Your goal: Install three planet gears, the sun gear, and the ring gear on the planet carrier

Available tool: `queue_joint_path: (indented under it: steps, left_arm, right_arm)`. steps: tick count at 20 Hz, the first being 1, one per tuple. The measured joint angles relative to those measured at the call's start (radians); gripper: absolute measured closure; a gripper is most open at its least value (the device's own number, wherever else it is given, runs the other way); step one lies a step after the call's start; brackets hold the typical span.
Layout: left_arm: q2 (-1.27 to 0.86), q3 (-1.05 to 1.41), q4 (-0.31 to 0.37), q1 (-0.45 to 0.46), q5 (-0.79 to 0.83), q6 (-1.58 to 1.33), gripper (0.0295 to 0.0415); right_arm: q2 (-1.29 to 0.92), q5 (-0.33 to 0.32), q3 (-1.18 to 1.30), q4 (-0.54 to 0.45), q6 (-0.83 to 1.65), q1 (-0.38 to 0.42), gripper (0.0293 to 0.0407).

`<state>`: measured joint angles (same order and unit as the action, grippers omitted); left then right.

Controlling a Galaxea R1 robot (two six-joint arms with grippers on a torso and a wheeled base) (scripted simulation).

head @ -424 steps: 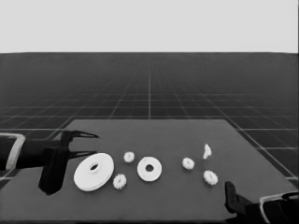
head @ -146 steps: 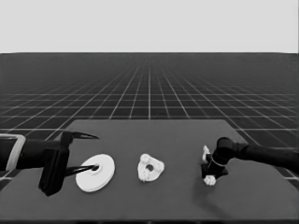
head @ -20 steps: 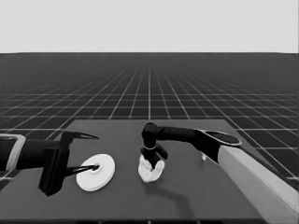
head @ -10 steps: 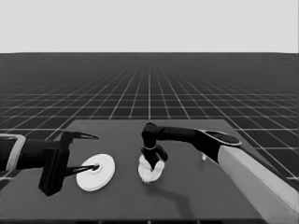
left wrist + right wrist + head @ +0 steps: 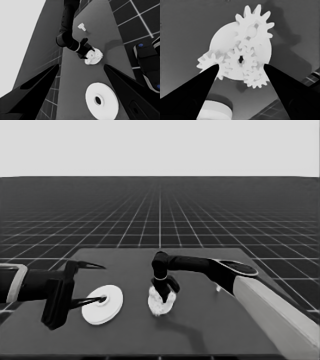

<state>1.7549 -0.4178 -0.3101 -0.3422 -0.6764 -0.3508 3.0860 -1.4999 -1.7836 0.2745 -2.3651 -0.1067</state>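
While left tool [image 5: 89, 283] waits, right tool [image 5: 239, 68] spread above geared smaller round part [image 5: 222, 42]

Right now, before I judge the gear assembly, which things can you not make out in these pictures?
Head view: the right gripper, over the smaller round part, hides the gears; no count there.
Head view: the right arm hides most of the thin white piece.
Right wrist view: the bottom edge and a finger cut off the larger round part.
Left wrist view, from the parked left gripper: gear teeth too small.
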Motion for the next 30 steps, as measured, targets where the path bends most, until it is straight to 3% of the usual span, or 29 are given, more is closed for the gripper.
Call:
queue_joint_path:
  steps: [1, 3, 6, 10, 11, 12, 13, 15, 20, 21, 22, 23, 24, 25, 27, 30]
  left_arm:
    - [0.0, 0.0, 0.0, 0.0, 0.0, 0.0, 0.0326]
    - [0.0, 0.0, 0.0, 0.0, 0.0, 0.0, 0.0326]
    - [0.0, 0.0, 0.0, 0.0, 0.0, 0.0, 0.0326]
    - [0.0, 0.0, 0.0, 0.0, 0.0, 0.0, 0.0326]
    - [0.0, 0.0, 0.0, 0.0, 0.0, 0.0, 0.0326]
    - [0.0, 0.0, 0.0, 0.0, 0.0, 0.0, 0.0326]
    - [0.0, 0.0, 0.0, 0.0, 0.0, 0.0, 0.0326]
    - [0.0, 0.0, 0.0, 0.0, 0.0, 0.0, 0.0326]
    - [0.0, 0.0, 0.0, 0.0, 0.0, 0.0, 0.0326]
    - [0.09, -0.074, -0.461, 0.177, -0.381, 0.485, 0.0316]
    - [0.264, -0.201, -0.386, 0.232, -0.772, 0.967, 0.0302]
    - [0.38, -0.384, -0.162, 0.243, -0.866, 1.214, 0.0309]
    - [0.438, -0.539, -0.011, 0.254, -0.858, 1.315, 0.0317]
    - [0.472, -0.649, 0.079, 0.263, -0.844, 1.352, 0.0322]
    - [0.509, -0.772, 0.166, 0.273, -0.833, 1.369, 0.0325]
    - [0.528, -0.834, 0.203, 0.278, -0.83, 1.366, 0.0326]
  right_arm:
    - [-0.009, -0.027, 0.039, -0.043, 0.393, 0.049, 0.0307]
    - [-0.014, -0.04, 0.065, -0.088, 0.788, 0.108, 0.0312]
    - [-0.016, -0.039, 0.072, -0.109, 0.958, 0.132, 0.0315]
    - [-0.017, -0.039, 0.073, -0.115, 0.997, 0.136, 0.0315]
    - [-0.293, 0.109, 0.53, 0.104, 1.412, 0.012, 0.0295]
    - [-0.717, 0.195, 0.885, 0.235, 1.675, -0.107, 0.0305]
    - [-0.981, 0.245, 1.094, 0.312, 1.829, -0.171, 0.0311]
    - [-1.213, 0.294, 1.293, 0.385, 1.973, -0.224, 0.0315]
    - [-1.319, 0.318, 1.39, 0.42, 2.044, -0.247, 0.0315]
    - [-1.323, 0.319, 1.393, 0.422, 2.046, -0.247, 0.0315]
    - [-1.324, 0.319, 1.394, 0.422, 2.047, -0.248, 0.0315]
    - [-1.325, 0.319, 1.395, 0.423, 2.048, -0.248, 0.0315]
    - [-1.326, 0.32, 1.396, 0.423, 2.049, -0.248, 0.0315]
    - [-1.326, 0.32, 1.396, 0.423, 2.049, -0.248, 0.0315]
    - [-1.327, 0.32, 1.397, 0.423, 2.049, -0.248, 0.0315]
    - [-1.327, 0.32, 1.397, 0.423, 2.049, -0.248, 0.0315]
